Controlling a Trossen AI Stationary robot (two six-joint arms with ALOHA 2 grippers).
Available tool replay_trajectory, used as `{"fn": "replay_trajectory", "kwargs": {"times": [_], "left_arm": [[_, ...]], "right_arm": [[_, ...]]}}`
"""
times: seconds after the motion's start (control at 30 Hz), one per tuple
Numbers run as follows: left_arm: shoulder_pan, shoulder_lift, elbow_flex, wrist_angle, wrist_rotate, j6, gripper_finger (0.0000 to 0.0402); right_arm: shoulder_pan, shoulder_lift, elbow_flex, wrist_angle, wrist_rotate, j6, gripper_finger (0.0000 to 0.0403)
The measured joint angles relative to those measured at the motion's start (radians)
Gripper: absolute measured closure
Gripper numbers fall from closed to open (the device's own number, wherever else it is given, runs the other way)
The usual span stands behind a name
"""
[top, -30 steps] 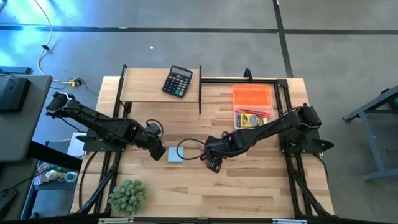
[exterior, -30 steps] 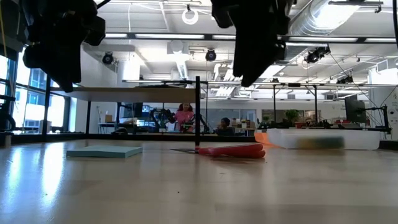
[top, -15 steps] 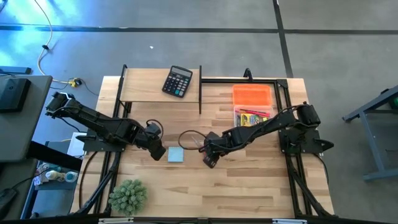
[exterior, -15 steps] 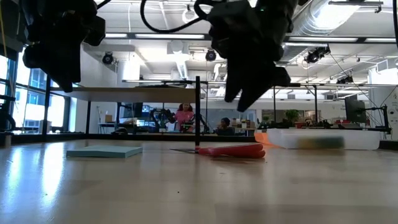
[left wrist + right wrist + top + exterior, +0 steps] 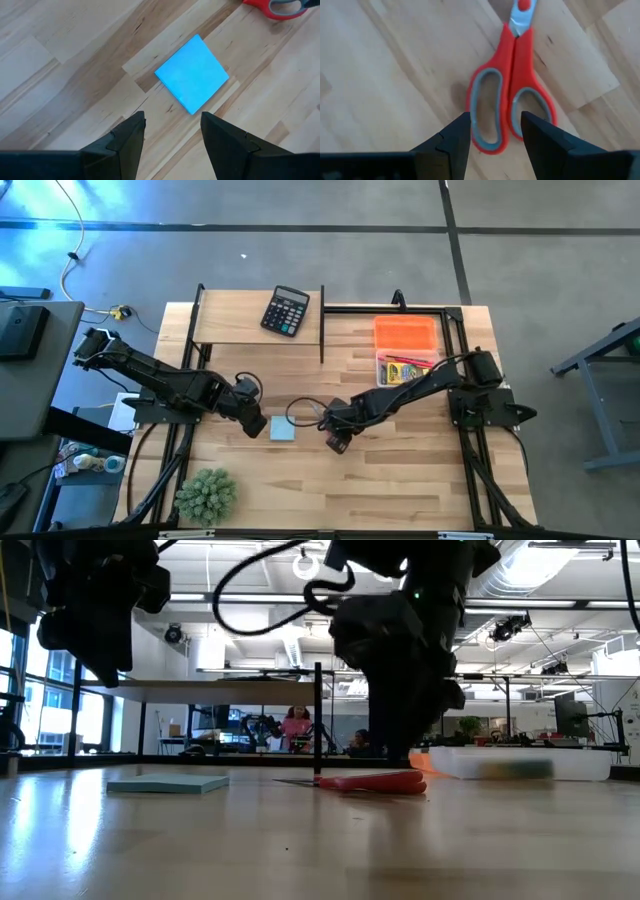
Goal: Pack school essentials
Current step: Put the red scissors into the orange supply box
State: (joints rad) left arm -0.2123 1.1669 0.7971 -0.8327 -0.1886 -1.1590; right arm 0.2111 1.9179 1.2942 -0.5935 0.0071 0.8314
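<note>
The red-handled scissors (image 5: 507, 100) lie flat on the wooden table, also seen in the low view (image 5: 370, 781). My right gripper (image 5: 495, 117) is open and hangs just above their handle loops, one finger at each side; in the high view (image 5: 338, 442) it hides them. The pale blue note pad (image 5: 282, 428) lies flat on the table, left of the scissors. My left gripper (image 5: 172, 117) is open and empty above the table, just left of the pad (image 5: 192, 74). The yellow crayon box (image 5: 405, 370) lies in a clear bin (image 5: 437, 346) at the far right.
A black calculator (image 5: 286, 311) sits on a raised shelf at the far left-centre, with a dark frame post (image 5: 322, 325) beside it. A spiky green plant (image 5: 207, 495) stands at the near left corner. The bin holds an orange part (image 5: 405, 332).
My right gripper has gone down toward the scissors and a little toward the table's left edge, turning as it went; it now hangs low over the handles. The scissors and the note pad have stayed in place.
</note>
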Motion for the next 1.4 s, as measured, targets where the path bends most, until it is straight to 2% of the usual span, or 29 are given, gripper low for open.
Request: {"fn": "replay_trajectory", "kwargs": {"times": [0.5, 0.73, 0.97, 1.27, 1.4], "left_arm": [[0.0, 0.0, 0.0, -0.001, -0.002, 0.0, 0.0216], [0.0, 0.0, 0.0, -0.005, -0.003, 0.01, 0.0216], [0.0, 0.0, 0.0, -0.009, -0.004, 0.016, 0.0216], [0.0, 0.0, 0.0, -0.009, -0.005, 0.056, 0.0216], [0.0, 0.0, 0.0, -0.009, 0.01, 0.103, 0.0216]], "right_arm": [[-0.001, 0.036, -0.001, -0.011, 0.035, -0.028, 0.024], [0.0, 0.075, 0.002, -0.006, 0.028, -0.026, 0.0255], [0.0, 0.087, 0.005, -0.027, 0.021, 0.021, 0.0289], [0.0, 0.087, 0.003, -0.052, 0.01, 0.047, 0.0368], [0.0, 0.083, 0.003, -0.055, 0.003, 0.047, 0.0377]]}}
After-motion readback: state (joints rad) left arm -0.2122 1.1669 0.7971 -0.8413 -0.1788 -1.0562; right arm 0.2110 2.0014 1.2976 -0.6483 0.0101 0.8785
